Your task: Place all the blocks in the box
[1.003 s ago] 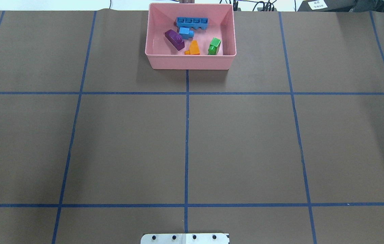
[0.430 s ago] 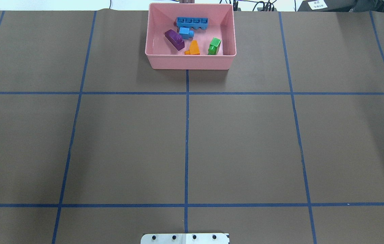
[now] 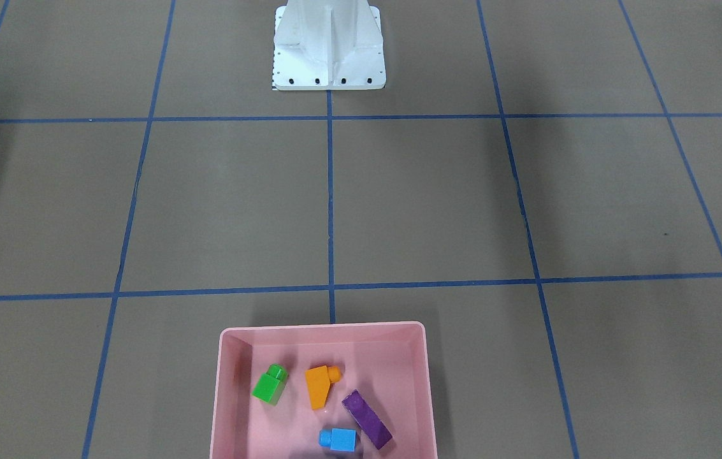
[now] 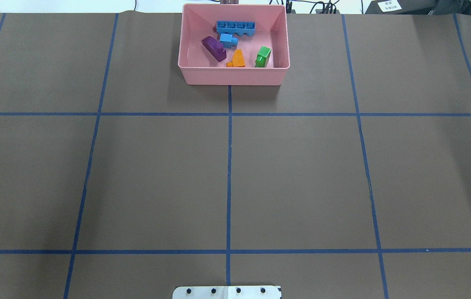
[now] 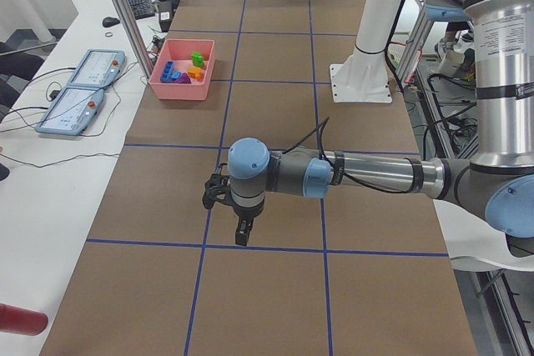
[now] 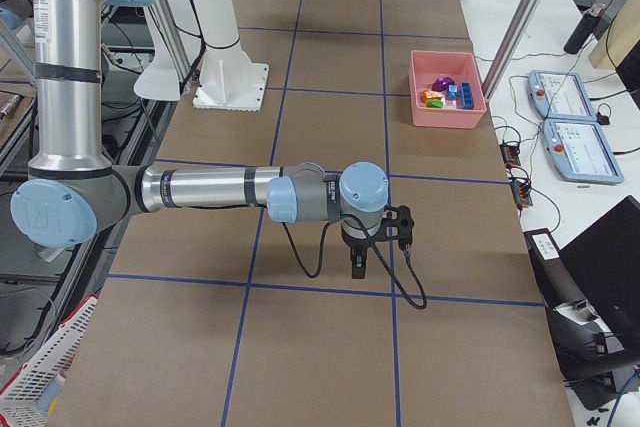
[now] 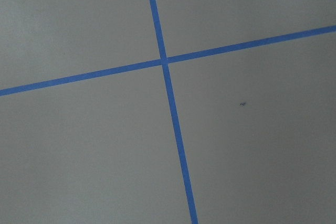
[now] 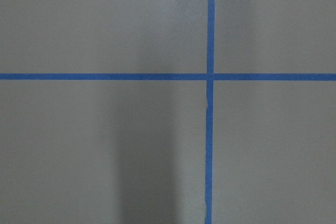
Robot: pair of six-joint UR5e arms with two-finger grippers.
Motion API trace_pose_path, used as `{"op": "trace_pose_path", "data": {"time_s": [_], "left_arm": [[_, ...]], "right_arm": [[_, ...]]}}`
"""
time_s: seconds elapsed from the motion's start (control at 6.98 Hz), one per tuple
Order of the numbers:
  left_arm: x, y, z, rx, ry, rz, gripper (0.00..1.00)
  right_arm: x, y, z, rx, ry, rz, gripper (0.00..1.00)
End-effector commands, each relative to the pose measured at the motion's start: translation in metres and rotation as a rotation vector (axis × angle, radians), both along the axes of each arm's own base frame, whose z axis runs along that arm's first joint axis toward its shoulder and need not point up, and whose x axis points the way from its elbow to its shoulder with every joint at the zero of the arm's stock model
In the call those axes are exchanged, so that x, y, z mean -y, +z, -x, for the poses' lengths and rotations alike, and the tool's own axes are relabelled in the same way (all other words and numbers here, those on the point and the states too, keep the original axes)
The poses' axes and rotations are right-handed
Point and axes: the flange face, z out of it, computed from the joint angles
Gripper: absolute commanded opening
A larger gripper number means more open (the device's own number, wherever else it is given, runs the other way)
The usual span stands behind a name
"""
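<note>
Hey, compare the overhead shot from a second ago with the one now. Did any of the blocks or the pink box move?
Nothing visibly changed. In the overhead view the pink box sits in the same spot, and the orange block, purple block, green block, small light-blue cube and long light-blue bar lie inside it as before.

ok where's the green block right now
In the overhead view the green block sits inside the pink box, toward its near right corner, just right of the orange block.
</note>
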Motion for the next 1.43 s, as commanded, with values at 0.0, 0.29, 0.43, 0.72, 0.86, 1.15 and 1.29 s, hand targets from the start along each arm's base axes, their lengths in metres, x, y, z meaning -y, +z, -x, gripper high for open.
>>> {"op": "trace_pose_path", "data": {"time_s": [0.0, 0.29, 0.43, 0.72, 0.86, 1.15, 1.29], "left_arm": [[0.000, -0.001, 0.000, -0.002, -0.003, -0.002, 1.00], [0.001, -0.003, 0.000, -0.002, -0.004, -0.004, 1.00], [0.001, -0.003, 0.000, -0.002, -0.004, -0.004, 1.00], [0.002, -0.005, 0.000, -0.002, -0.004, -0.008, 1.00], [0.002, -0.005, 0.000, -0.002, -0.004, -0.008, 1.00], [0.001, -0.004, 0.001, -0.002, -0.005, -0.008, 1.00], [0.001, -0.004, 0.000, -0.002, -0.003, -0.008, 1.00]], "right_arm": [[-0.002, 0.003, 0.000, -0.002, 0.000, 0.005, 1.00], [-0.003, 0.004, -0.001, -0.010, 0.001, 0.007, 1.00], [-0.003, 0.005, -0.001, -0.010, 0.000, 0.007, 1.00], [-0.005, 0.005, -0.001, -0.011, 0.000, 0.008, 1.00], [-0.007, 0.010, -0.001, -0.010, -0.010, 0.006, 1.00], [-0.013, 0.019, -0.003, -0.010, -0.018, 0.008, 1.00], [-0.014, 0.020, -0.004, -0.011, -0.019, 0.007, 1.00]]}}
